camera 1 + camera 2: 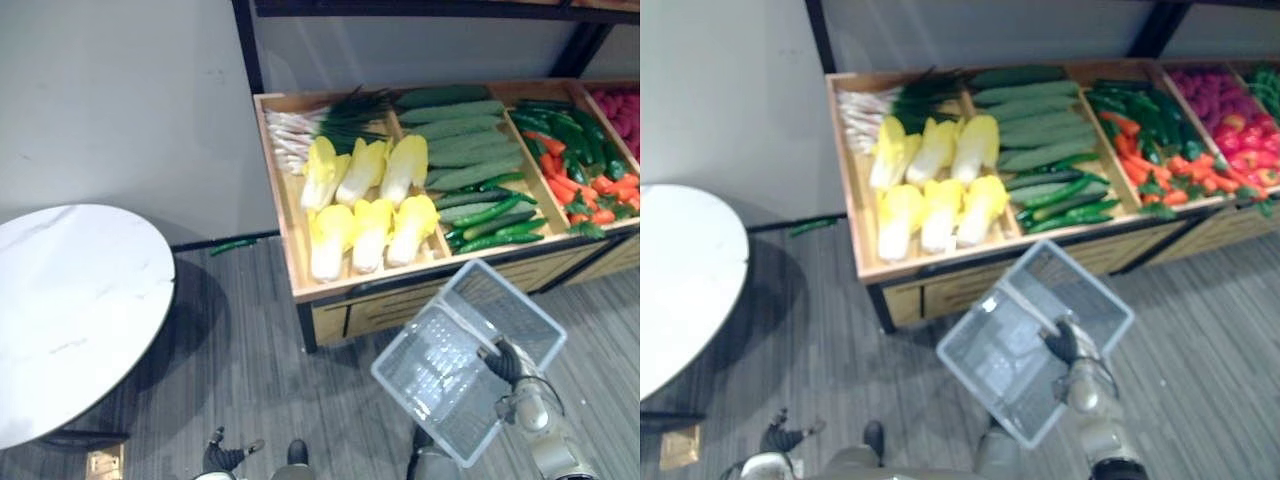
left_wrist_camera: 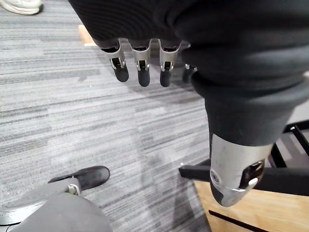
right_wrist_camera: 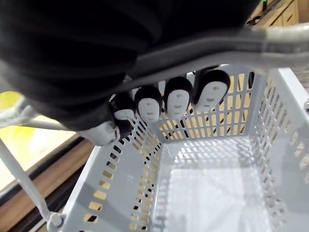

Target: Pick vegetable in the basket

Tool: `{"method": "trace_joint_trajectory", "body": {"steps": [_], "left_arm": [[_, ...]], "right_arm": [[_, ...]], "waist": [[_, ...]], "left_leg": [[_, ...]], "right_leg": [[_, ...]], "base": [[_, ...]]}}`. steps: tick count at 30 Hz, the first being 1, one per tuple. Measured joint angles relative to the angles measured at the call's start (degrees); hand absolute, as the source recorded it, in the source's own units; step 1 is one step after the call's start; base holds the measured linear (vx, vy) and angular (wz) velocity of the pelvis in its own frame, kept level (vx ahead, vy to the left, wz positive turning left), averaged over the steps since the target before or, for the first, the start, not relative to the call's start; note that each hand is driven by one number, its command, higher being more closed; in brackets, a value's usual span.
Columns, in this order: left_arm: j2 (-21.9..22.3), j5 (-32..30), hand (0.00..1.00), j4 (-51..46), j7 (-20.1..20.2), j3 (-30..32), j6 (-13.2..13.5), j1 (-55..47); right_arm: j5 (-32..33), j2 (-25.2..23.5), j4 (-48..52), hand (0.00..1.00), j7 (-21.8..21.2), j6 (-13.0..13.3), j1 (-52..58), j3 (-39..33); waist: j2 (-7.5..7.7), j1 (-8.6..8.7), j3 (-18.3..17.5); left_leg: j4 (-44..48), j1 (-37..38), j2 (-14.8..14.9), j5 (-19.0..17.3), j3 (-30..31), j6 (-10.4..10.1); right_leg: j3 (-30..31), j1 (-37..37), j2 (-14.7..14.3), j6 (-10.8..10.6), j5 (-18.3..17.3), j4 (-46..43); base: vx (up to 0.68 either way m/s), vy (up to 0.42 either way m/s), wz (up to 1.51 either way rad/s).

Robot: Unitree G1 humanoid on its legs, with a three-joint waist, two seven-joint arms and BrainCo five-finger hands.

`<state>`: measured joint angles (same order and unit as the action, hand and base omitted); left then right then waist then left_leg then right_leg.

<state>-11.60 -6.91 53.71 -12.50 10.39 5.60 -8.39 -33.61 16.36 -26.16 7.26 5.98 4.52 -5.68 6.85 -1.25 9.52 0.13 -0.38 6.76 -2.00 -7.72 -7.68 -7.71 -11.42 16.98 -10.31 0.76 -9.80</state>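
Basket (image 1: pixel 432 372) perforated grey plastic; produce bin (image 1: pixel 352 290) wood; tabletop (image 1: pixel 70 300) glossy marble.

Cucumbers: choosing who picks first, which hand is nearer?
Right. The right hand, curled round the basket handle, is just before the cucumbers; the left hand hangs over the floor, farther back.

The basket (image 1: pixel 440 375) is just before the shelf (image 1: pixel 286 225). In the shelf's left compartment 6 cabbages (image 1: pixel 370 205) lie in 2 rows, scallions (image 1: pixel 320 125) behind them; cucumbers (image 1: pixel 465 150) lie in the next compartment right. Well left stands a round surface (image 1: pixel 70 300); between them, on the floor (image 1: pixel 250 350), lies a small vegetable (image 1: pixel 232 245), possibly a cucumber.
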Motion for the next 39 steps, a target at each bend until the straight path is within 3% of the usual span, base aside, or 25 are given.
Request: {"method": "trace_joint_trajectory", "body": {"steps": [2, 4, 6, 11, 14, 18, 21, 24, 29, 31, 33, 36, 39], "left_arm": [[4.25, 0.01, 0.0, 1.16, -0.28, 1.22, -0.15, 0.07], [6.33, 0.05, 0.0, 1.2, -0.27, 1.4, -0.14, -0.44], [7.33, 0.04, 0.0, 1.2, -0.26, 2.56, -0.14, -0.7], [8.03, 0.08, 0.0, 1.24, -0.81, 5.69, -0.18, -2.13], [8.16, 0.06, 0.0, 1.27, -1.24, 8.13, -0.2, -2.18], [8.81, -0.11, 0.0, 2.84, -2.33, 11.01, -0.77, -2.59], [9.15, -0.11, 0.0, 2.42, -3.78, 13.2, -0.78, -2.54], [10.52, -0.16, 0.0, -8.63, -8.17, 16.48, -0.67, -3.04], [12.13, -3.62, 0.0, -32.39, -16.72, 16.02, 2.13, -4.38], [12.7, -5.77, 0.0, -37.08, -18.65, 15.07, 2.56, -4.38], [15.46, -7.5, 0.0, -45.74, -20.01, 13.34, 2.6, -4.45], [15.41, -9.04, 0.0, -53.05, -20.9, 9.75, 2.67, -3.45], [15.46, -9.51, 0.0, -54.7, -20.98, 8.19, 2.71, -1.53]], "right_arm": [[0.73, 0.08, -5.96, 1.0, 0.58, -0.83, -0.88, -5.57], [2.63, 0.19, -9.59, 1.0, 2.18, -1.19, -1.4, -9.86], [3.45, 0.27, -13.87, 1.0, 3.13, -1.96, -2.11, -15.07], [8.0, 0.53, -27.32, 1.0, 8.96, -3.05, -1.73, -29.42], [12.68, 0.0, -33.39, 1.0, 9.94, -4.47, -0.89, -35.77], [13.84, -0.25, -36.9, 1.0, 9.86, -5.19, -0.68, -39.28], [13.68, -0.82, -38.02, 1.0, 9.59, -5.24, -0.14, -39.54], [13.7, -2.37, -38.03, 1.0, 9.3, -5.15, 0.97, -41.85], [13.83, -6.55, -37.69, 1.0, 9.35, -4.13, 2.75, -42.12], [13.85, -6.92, -37.66, 1.0, 9.33, -4.06, 3.25, -41.09], [13.86, -7.01, -37.75, 1.0, 8.83, -4.06, 3.76, -40.97], [13.83, -6.89, -37.75, 1.0, 8.7, -4.07, 4.18, -40.06], [13.71, -6.8, -37.75, 1.0, 8.57, -4.08, 4.45, -38.27]], "waist": [[-4.38, -0.12, -1.14], [-6.43, 0.33, -1.62], [-7.36, 0.59, -2.01], [-7.67, 1.28, -2.19], [-8.13, 2.42, -2.39], [-10.04, 2.64, -3.37], [-10.48, 2.69, -3.64], [-10.86, 2.69, -3.88], [-10.01, 2.44, -4.45], [-10.02, 2.48, -4.59], [-10.2, 2.26, -4.73], [-10.25, 2.49, -4.82], [-10.01, 2.56, -4.81]], "left_leg": [[-1.62, 0.59, 6.37, 1.66, -0.76, -2.46], [-3.17, 0.63, 8.94, 3.43, -1.25, -3.8], [-3.98, 0.64, 9.52, 5.43, -1.59, -3.86], [-3.99, 0.47, 7.45, 7.05, -2.87, -3.1], [-4.07, -0.32, 5.36, 8.93, -4.59, -2.17], [-5.54, 0.41, 5.49, 9.04, -7.65, -2.11], [-5.56, 1.14, 5.47, 9.0, -7.92, -2.12], [-5.57, 0.8, 6.09, 7.45, -8.1, -1.2], [-5.8, 0.53, 5.34, 6.3, -8.06, -0.61], [-5.81, 0.6, 5.14, 6.3, -8.17, -0.49], [-5.81, 0.61, 5.02, 6.32, -8.89, -0.43], [-5.75, 0.83, 5.02, 6.32, -9.57, -0.58], [-5.58, 1.62, 5.03, 6.22, -10.67, -0.68]], "right_leg": [[-4.7, 1.08, -5.44, 2.41, -1.45, 0.13], [-6.77, 2.21, -8.11, 2.88, -1.71, 1.18], [-7.96, 3.12, -8.89, 3.49, -2.08, 1.89], [-10.43, 6.37, -7.41, 3.41, -2.06, 4.99], [-12.39, 8.49, -5.63, 2.57, -1.45, 7.24], [-12.28, 8.97, -6.23, 2.45, -0.8, 8.79], [-12.33, 9.89, -6.37, 2.39, -0.28, 9.74], [-13.38, 10.61, -7.07, 2.46, -0.15, 10.71], [-13.87, 11.82, -6.74, 2.55, 1.35, 12.51], [-13.77, 11.96, -6.62, 2.57, 1.68, 12.84], [-13.09, 11.9, -6.48, 2.24, 2.23, 12.81], [-12.2, 11.63, -6.53, 2.25, 2.3, 12.81], [-11.06, 11.6, -6.59, 2.24, 2.3, 12.72]], "base": [[0.19, -0.37, 0.31], [0.17, -0.25, 0.33], [0.14, -0.18, 0.31], [0.06, -0.003, 0.27], [0.01, 0.064, 0.41], [-0.03, 0.018, 0.0], [-0.05, 0.0, -0.04], [-0.08, 0.007, 0.15], [-0.04, 0.026, 0.08], [0.0, 0.0, 0.0], [0.02, 0.011, -0.1], [0.04, 0.0, -0.12], [0.06, -0.001, -0.19]]}}
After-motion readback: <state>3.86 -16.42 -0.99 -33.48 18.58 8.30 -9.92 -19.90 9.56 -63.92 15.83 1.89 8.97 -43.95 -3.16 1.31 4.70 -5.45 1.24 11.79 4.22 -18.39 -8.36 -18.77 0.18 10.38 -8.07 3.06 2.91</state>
